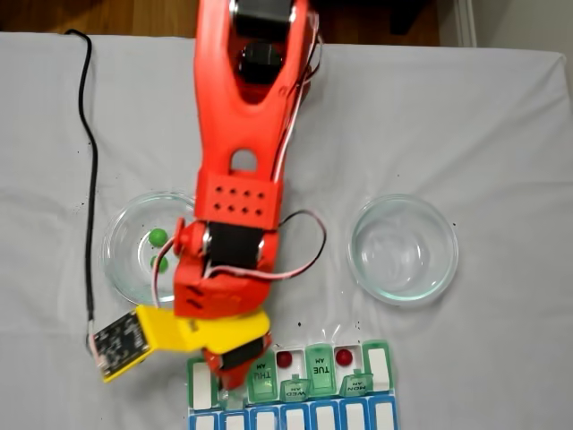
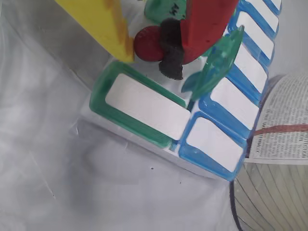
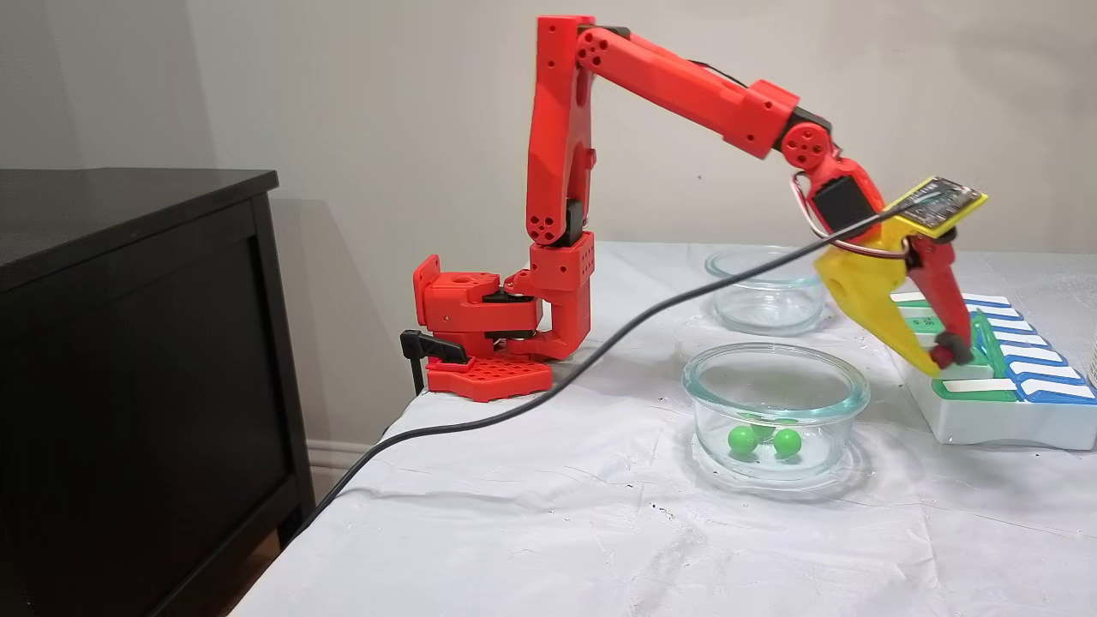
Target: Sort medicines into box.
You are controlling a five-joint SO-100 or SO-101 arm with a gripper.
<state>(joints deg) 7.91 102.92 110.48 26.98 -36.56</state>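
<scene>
Placing step: jaws clamped on a dark red pill, right over the pill box by its open green lid. Next, I'd say: line up w/ an empty compartment, then release.

Counter draped in white cloth
Laid directly on it: two glass dishes, the box, the arm's base, a black cable.
</scene>
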